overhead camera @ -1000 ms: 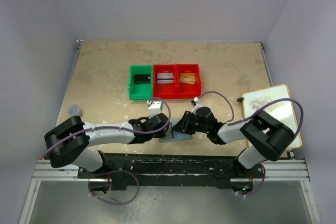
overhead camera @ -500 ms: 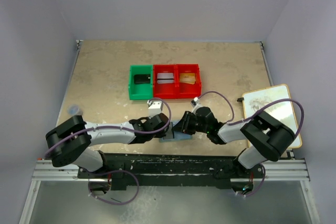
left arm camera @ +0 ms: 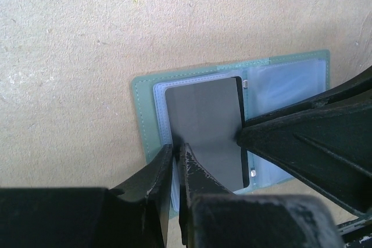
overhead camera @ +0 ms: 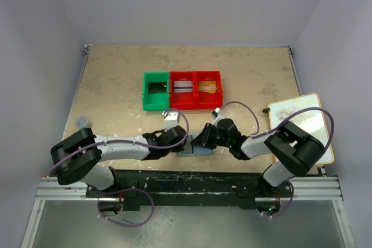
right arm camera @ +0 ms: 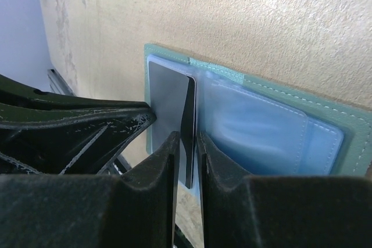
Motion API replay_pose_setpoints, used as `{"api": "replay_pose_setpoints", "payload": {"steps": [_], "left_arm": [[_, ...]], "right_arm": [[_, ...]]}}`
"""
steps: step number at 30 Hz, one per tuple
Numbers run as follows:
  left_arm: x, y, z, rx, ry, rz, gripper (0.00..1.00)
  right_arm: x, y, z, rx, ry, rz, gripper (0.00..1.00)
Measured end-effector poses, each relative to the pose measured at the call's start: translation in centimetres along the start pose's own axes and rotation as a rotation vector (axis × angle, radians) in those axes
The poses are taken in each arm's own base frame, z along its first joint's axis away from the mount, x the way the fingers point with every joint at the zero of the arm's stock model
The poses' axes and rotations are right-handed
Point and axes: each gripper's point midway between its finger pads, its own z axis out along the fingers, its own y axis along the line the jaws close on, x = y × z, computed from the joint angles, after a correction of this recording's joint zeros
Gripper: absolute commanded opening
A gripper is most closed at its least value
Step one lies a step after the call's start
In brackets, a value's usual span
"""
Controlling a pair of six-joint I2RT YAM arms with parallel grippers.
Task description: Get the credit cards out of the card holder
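Item one, as I see it from my station: left gripper [left arm camera: 176, 156], jaws drawn nearly together with only a slit between, clamped on the edge of a clear sleeve of the card holder [left arm camera: 143, 104]. Item two: right gripper [right arm camera: 186, 143], jaws closed on the long edge of a dark grey card [right arm camera: 168, 94], which stands partly out of its sleeve; in the left wrist view one right finger meets that card's side. Item three: the card holder, light blue-green with stitched border, lying open and flat on the table [left arm camera: 81, 50], clear pockets facing up, at the near edge between my two wrists. Item four, farther back and well apart: a green bin [overhead camera: 146, 94] touching two red bins [overhead camera: 195, 74] in a row, each with something small inside. Item five: a pale framed board [overhead camera: 290, 108] at the table's right side
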Motion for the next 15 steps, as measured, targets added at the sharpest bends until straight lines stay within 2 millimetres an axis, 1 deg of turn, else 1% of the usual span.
{"api": "replay_pose_setpoints", "payload": {"steps": [3, 5, 10, 12, 15], "left_arm": [[-0.02, -0.03, 0.00, 0.001, -0.001, 0.000, 0.04], [-0.01, -0.03, 0.01, 0.002, -0.001, 0.000, 0.04], [-0.02, -0.06, 0.02, 0.004, -0.002, -0.001, 0.03], [-0.02, -0.06, 0.02, 0.004, -0.002, -0.002, 0.03], [-0.02, -0.06, 0.03, 0.004, -0.002, -0.002, 0.03]], "right_arm": [[0.00, -0.06, 0.06, -0.004, -0.003, 0.012, 0.20], [0.04, -0.11, 0.02, -0.010, -0.010, 0.025, 0.15], [0.25, -0.34, -0.19, -0.017, -0.017, 0.049, 0.09], [0.29, -0.40, -0.21, -0.016, -0.017, 0.053, 0.03], [0.38, -0.49, -0.27, -0.013, -0.016, 0.063, 0.01]]}}
